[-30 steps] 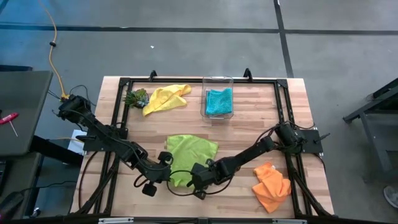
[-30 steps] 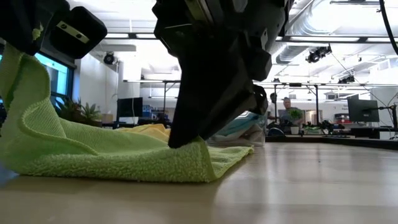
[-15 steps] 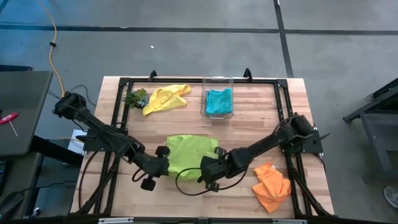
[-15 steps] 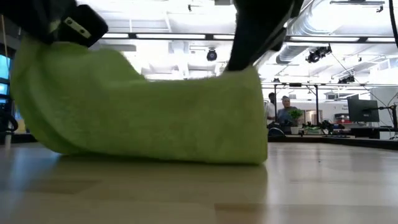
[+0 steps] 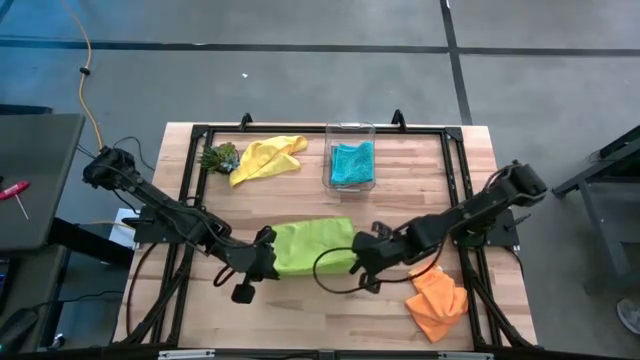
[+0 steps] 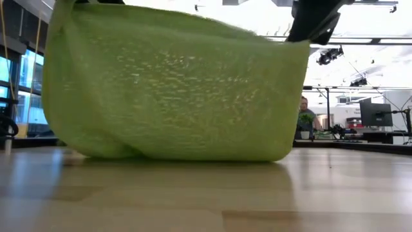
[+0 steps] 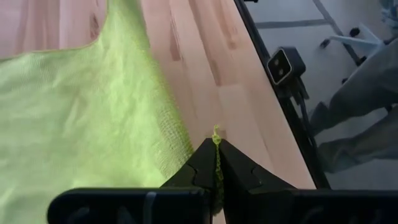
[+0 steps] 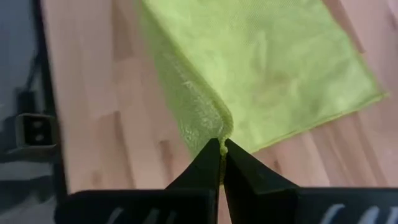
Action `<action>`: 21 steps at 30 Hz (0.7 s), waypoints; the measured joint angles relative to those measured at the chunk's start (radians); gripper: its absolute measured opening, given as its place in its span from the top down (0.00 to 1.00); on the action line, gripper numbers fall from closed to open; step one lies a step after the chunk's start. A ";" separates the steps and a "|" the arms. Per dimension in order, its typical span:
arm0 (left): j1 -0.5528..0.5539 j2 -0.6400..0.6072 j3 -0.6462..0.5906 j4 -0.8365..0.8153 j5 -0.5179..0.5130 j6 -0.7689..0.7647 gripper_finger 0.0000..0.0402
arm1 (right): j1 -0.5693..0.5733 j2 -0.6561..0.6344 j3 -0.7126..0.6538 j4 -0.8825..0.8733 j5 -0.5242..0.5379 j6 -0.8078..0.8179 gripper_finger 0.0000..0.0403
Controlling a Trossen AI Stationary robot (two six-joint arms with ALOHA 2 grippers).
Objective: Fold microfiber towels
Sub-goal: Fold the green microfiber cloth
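Bare wooden table (image 5: 300, 315) surrounds the pinched lime green towel (image 5: 312, 247).

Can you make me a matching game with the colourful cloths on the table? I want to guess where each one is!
Things:
1. lime green towel
2. teal towel
3. yellow towel
4. orange towel

Places:
A. inside the clear plastic box
B. beside the small green leafy clump
C. held up between the left pincer and the right pincer
D. crumpled near the table's front right corner

Pairs: 1-C, 2-A, 3-B, 4-D
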 joint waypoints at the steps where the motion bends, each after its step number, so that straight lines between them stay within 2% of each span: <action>1: 0.000 0.000 0.000 0.005 -0.001 0.000 1.00 | -0.003 -0.016 -0.009 0.004 -0.014 -0.003 1.00; 5: -0.005 0.000 0.000 0.032 -0.003 0.000 1.00 | -0.003 -0.059 -0.024 0.001 -0.085 -0.042 1.00; 11: -0.010 0.021 0.001 0.061 -0.003 -0.011 1.00 | -0.006 -0.067 -0.024 0.002 -0.131 -0.058 1.00; 17: -0.010 0.030 0.001 0.041 -0.008 -0.108 1.00 | -0.050 -0.062 -0.024 -0.004 -0.131 -0.049 1.00; 21: -0.002 0.030 0.001 -0.033 -0.064 -0.201 1.00 | -0.120 -0.060 -0.024 -0.010 -0.124 -0.031 1.00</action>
